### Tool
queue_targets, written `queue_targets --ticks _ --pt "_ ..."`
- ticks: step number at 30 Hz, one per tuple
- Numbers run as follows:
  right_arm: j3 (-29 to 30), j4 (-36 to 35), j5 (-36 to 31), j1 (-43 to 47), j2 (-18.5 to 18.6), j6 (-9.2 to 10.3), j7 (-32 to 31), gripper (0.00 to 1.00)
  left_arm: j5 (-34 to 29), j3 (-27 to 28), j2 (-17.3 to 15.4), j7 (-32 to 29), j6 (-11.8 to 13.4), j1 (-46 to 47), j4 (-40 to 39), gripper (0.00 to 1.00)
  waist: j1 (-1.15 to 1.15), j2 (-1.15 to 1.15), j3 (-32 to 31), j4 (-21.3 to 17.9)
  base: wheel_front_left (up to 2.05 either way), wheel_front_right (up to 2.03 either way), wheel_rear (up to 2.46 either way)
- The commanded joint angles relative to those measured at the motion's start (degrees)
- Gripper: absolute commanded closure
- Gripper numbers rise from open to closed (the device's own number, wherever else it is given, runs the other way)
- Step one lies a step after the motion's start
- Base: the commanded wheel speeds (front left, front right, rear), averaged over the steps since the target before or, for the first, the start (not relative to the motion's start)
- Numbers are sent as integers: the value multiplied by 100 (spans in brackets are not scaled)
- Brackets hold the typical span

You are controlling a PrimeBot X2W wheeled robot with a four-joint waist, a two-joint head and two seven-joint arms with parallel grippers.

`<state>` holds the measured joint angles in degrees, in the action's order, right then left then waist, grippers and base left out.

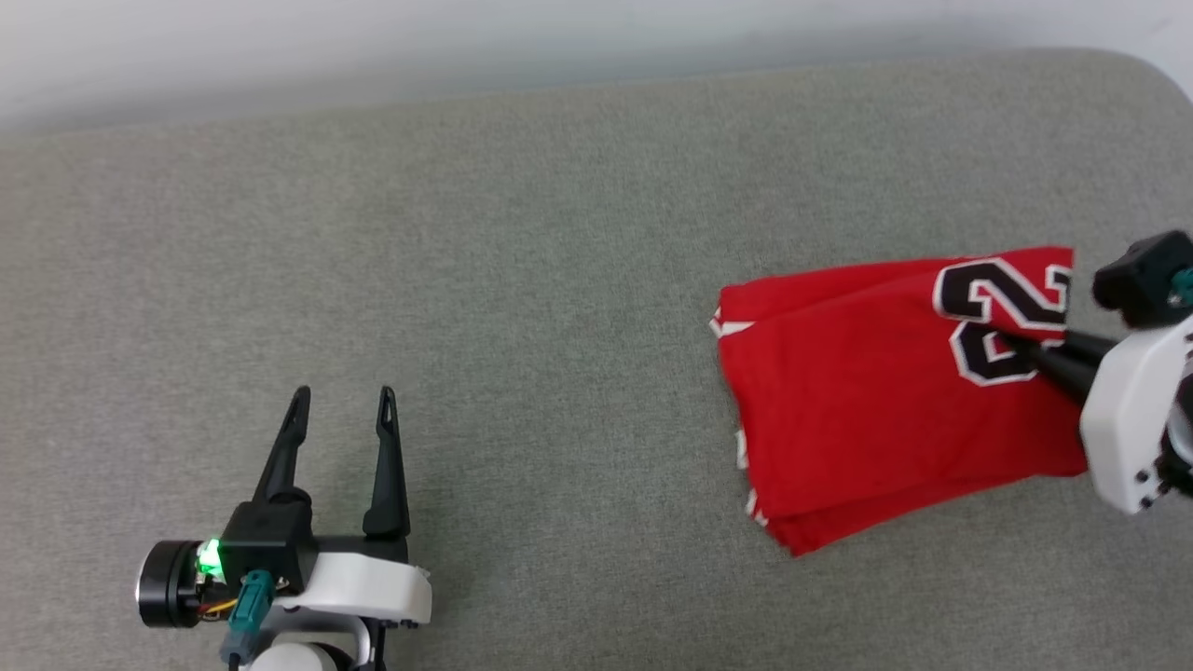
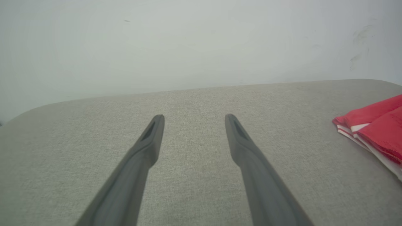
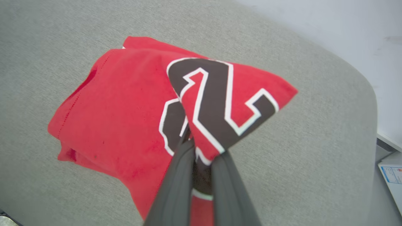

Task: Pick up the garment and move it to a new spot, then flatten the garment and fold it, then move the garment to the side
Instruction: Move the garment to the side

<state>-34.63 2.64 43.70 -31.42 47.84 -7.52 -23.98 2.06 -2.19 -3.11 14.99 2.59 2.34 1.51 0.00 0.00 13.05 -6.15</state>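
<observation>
Right gripper [image 3: 201, 147] pinching folded shirt [image 1: 857, 410] at numbered edge; left gripper [image 1: 343, 396] spread, empty. Soft, limp (layers likely slide), so grab through all layers.

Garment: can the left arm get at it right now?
Probably yes: only bare grey surface lies between the left arm's open fingers and the garment, whose right side the right arm's fingers pinch.

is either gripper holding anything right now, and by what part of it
The right gripper is shut on the folded garment, pinching a fold of cloth at the printed number near its edge. The left gripper is open, holding nothing.
</observation>
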Motion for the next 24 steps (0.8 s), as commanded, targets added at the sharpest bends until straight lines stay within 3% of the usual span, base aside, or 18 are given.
queue_targets --ticks 1,12,24 --pt "-4 138 -105 -206 135 7 15 100 -46 8 -34 25 -16 111 -65 0 0 0 216 -95 0 0 0" --pt "255 1497 -465 -966 935 8 233 100 -142 -12 -128 20 -139 596 -304 0 0 0 1098 84 0 0 0" --pt "1217 3087 -728 -1248 1105 9 384 100 -147 -111 -108 20 -150 894 -368 0 0 0 1587 251 0 0 0"
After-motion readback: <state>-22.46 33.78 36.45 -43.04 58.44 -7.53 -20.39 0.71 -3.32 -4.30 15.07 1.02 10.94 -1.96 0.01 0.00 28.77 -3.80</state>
